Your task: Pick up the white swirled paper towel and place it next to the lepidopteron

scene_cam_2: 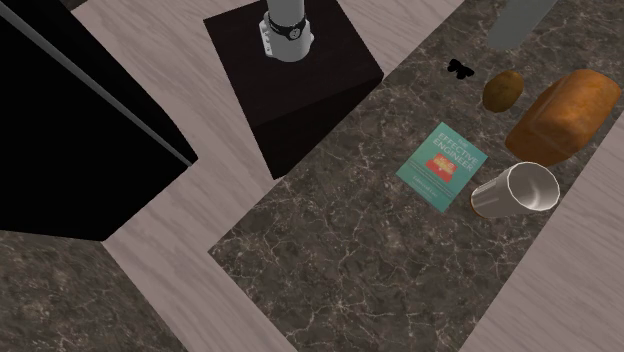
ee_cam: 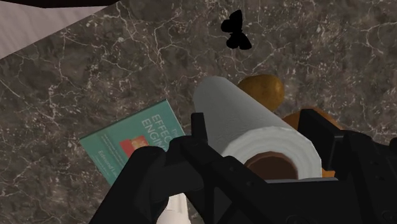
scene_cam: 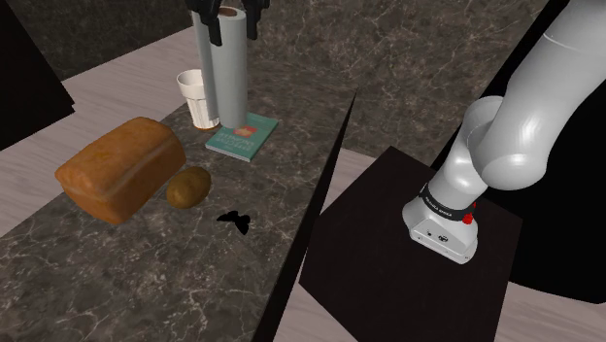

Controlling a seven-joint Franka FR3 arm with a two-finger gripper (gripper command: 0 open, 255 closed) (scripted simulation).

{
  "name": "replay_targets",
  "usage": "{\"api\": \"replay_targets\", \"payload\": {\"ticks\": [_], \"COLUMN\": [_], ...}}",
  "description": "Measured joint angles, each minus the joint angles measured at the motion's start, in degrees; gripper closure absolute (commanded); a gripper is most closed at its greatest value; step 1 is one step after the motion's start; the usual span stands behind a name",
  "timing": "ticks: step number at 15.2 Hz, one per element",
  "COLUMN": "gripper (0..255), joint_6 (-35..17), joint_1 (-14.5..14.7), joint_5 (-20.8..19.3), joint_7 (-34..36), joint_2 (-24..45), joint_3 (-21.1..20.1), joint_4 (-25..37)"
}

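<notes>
The paper towel roll (scene_cam: 221, 70) is pale grey-white with a brown core and hangs upright in the air above the dark marble counter (scene_cam: 117, 282). My gripper (scene_cam: 228, 14) is shut on its top end. Its lower end (scene_cam_2: 515, 25) enters the second exterior view at the upper right. In the wrist view my gripper (ee_cam: 261, 137) clasps the roll (ee_cam: 245, 118), one black finger on each side. The small black butterfly (scene_cam: 234, 221) lies flat on the counter, nearer the stand than the roll. It also appears beyond the roll (ee_cam: 236, 30) and near the potato (scene_cam_2: 460, 68).
A teal book (scene_cam: 242, 136) lies left of the roll in the wrist view. A white cup (scene_cam: 197, 97) stands beside it. A bread loaf (scene_cam: 121, 167) and a potato (scene_cam: 188, 187) sit close to the butterfly. The counter edge (scene_cam: 320, 185) runs beside the dark stand (scene_cam: 388, 243).
</notes>
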State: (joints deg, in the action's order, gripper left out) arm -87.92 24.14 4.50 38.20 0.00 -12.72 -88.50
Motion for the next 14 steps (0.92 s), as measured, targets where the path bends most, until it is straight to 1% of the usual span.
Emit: {"api": "replay_targets", "payload": {"ticks": [8, 14], "gripper": [255, 255], "joint_6": [-6.8, -11.4], "joint_1": [-0.1, -0.1], "joint_5": [0.4, 0.5], "joint_7": [-0.8, -1.1], "joint_2": [-1.9, -2.1], "joint_3": [0.1, 0.1], "joint_4": [-8.7, -13.5]}}
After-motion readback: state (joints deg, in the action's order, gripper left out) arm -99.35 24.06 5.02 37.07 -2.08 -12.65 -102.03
